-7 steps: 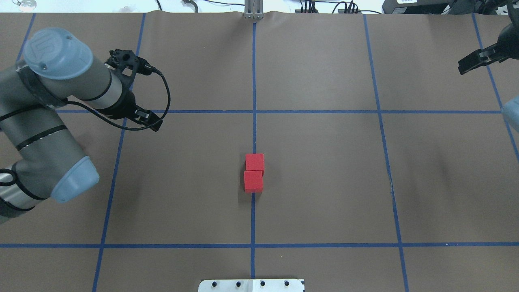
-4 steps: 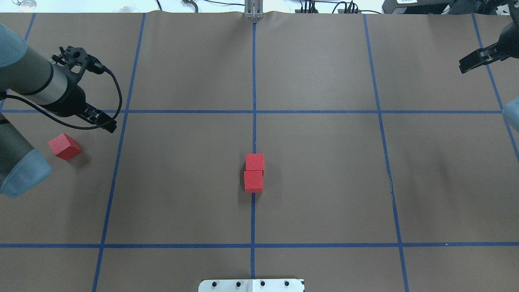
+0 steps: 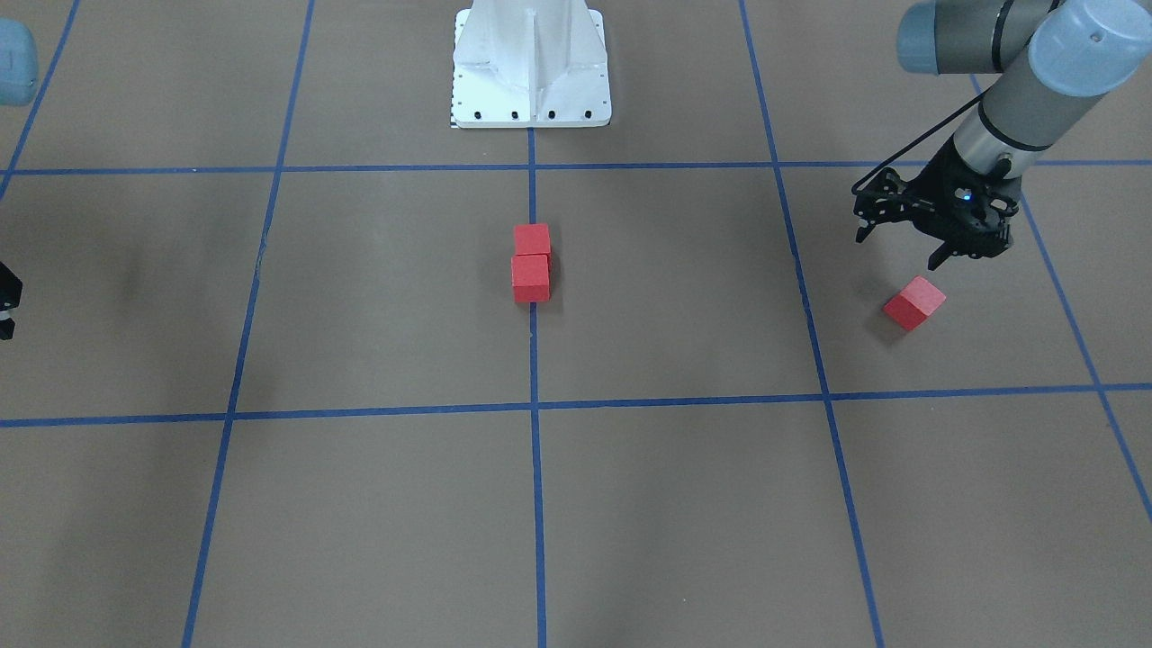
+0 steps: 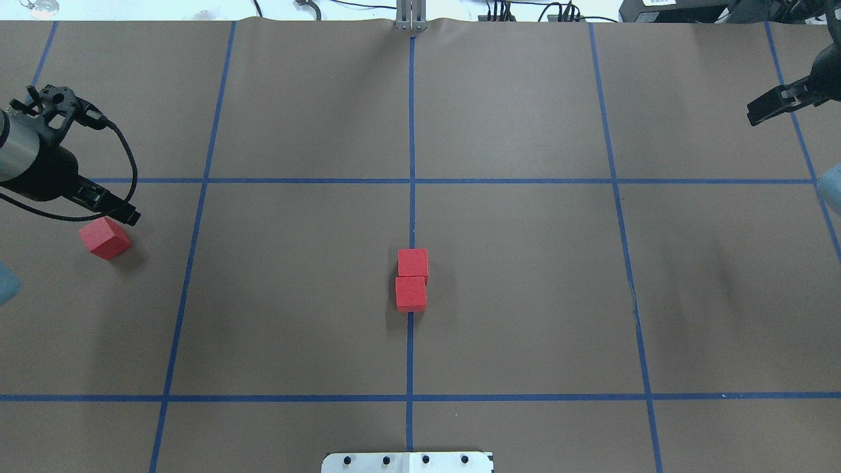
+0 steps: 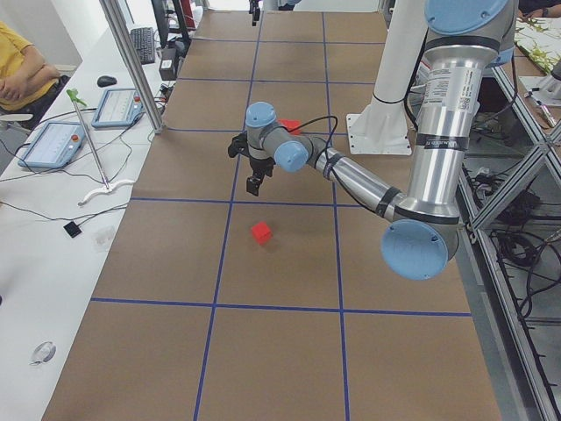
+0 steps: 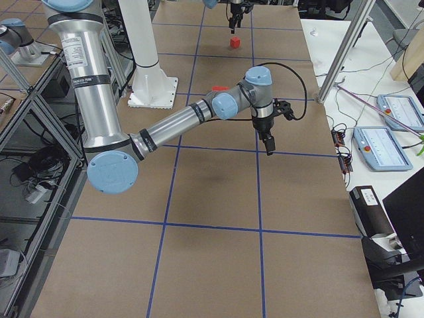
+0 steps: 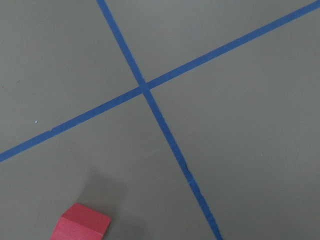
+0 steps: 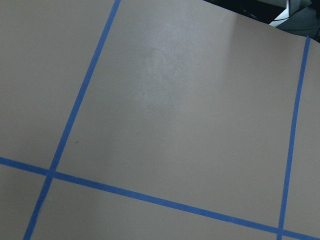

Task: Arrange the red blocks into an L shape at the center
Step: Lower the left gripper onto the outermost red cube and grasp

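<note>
Facing me from across the table, my left gripper is hovering above the brown surface, just beside and on the base side of the loose red block. It is carrying nothing, and its fingers are wide open. The other two red blocks are sitting touching, one behind the other, on the middle blue line in front of the white base. Only a sliver of my right gripper is showing at the edge.

From overhead, the loose red block is lying turned at an angle in the far left column, well apart from the pair at the center. In the pair, the farther cube is sitting slightly to the right of the nearer one. My left gripper is hanging next to the loose cube. My right gripper is waiting far off at the right edge, empty; I cannot make out its jaws.

From my left end, my left gripper is pointing down short of the loose block.

From my right end, my right gripper is pointing down over bare table.

My left wrist camera is catching the block's corner at the bottom edge, near a tape crossing.

My right wrist camera is showing brown surface, blue lines and some dark equipment past the table edge.
</note>
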`<state>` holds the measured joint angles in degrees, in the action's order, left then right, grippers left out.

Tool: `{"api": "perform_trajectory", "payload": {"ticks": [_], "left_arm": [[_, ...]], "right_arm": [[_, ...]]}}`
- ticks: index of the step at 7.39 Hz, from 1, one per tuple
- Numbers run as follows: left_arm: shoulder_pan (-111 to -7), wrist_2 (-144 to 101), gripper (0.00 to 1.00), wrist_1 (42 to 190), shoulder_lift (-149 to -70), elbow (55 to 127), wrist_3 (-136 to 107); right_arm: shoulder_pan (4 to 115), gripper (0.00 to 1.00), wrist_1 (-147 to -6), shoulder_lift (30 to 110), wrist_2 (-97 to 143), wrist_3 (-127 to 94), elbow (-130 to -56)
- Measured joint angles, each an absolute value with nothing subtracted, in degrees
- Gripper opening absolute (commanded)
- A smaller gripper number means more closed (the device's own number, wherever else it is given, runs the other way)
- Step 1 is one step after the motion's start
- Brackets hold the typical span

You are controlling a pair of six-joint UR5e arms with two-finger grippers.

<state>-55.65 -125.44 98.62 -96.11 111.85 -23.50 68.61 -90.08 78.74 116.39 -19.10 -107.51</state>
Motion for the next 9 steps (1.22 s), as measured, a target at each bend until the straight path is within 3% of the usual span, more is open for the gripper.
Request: {"api": "perform_trajectory", "payload": {"ticks": [5, 9], "left_arm": [[-57.04, -124.65, 1.0, 102.21, -95.54, 106.9, -27.79], [-56.5, -121.97, 1.0, 116.92, -91.17, 103.22, -14.54]], "right_arm": [[68.42, 1.0, -90.09, 79.12, 116.53, -19.02, -106.7], [68.16, 1.0, -88.76, 79.25, 116.46, -19.03, -106.47]]}}
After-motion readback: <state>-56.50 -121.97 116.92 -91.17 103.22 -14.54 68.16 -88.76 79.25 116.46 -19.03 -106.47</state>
